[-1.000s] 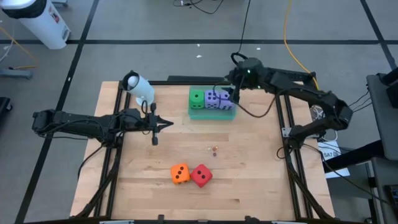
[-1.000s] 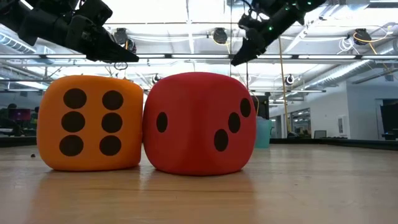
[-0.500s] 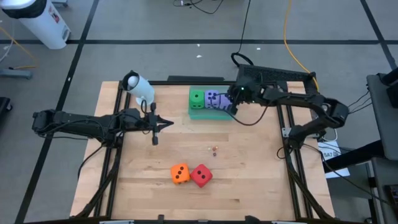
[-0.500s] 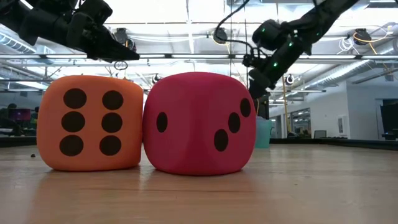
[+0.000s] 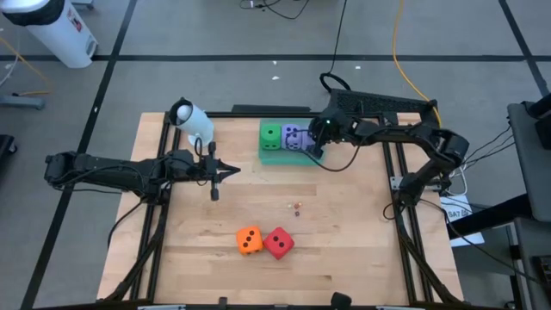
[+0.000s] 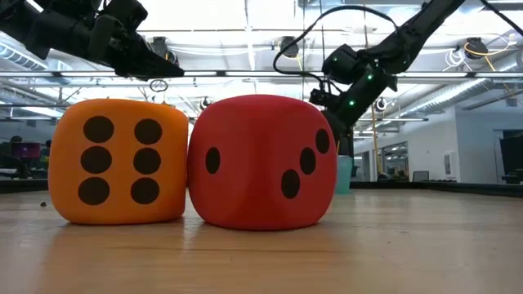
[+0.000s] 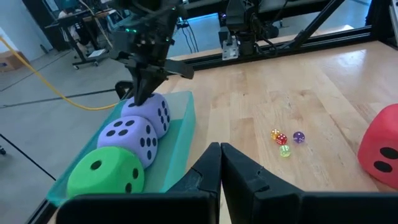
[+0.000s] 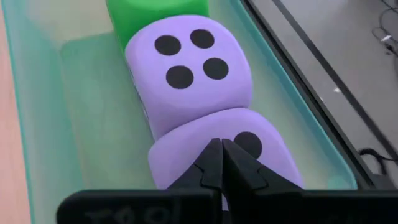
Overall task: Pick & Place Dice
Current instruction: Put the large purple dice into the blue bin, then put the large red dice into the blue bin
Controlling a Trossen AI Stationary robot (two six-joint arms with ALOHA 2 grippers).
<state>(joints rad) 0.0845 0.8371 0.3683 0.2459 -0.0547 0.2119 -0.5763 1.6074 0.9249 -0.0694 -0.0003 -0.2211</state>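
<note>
Both pairs of jaws are being kept clenched, with nothing gripped. Two purple dice (image 5: 300,138) and one green die (image 5: 272,134) are being held in a row by a teal tray (image 5: 281,158) at upper centre of the high view, with the right gripper (image 5: 315,146) being pressed onto the end purple die. One orange die (image 5: 249,240) and one red die (image 5: 279,244) are being left touching at lower centre. The left gripper (image 5: 231,172) is being hung at centre left, to the left of four tiny dice (image 7: 285,142).
</note>
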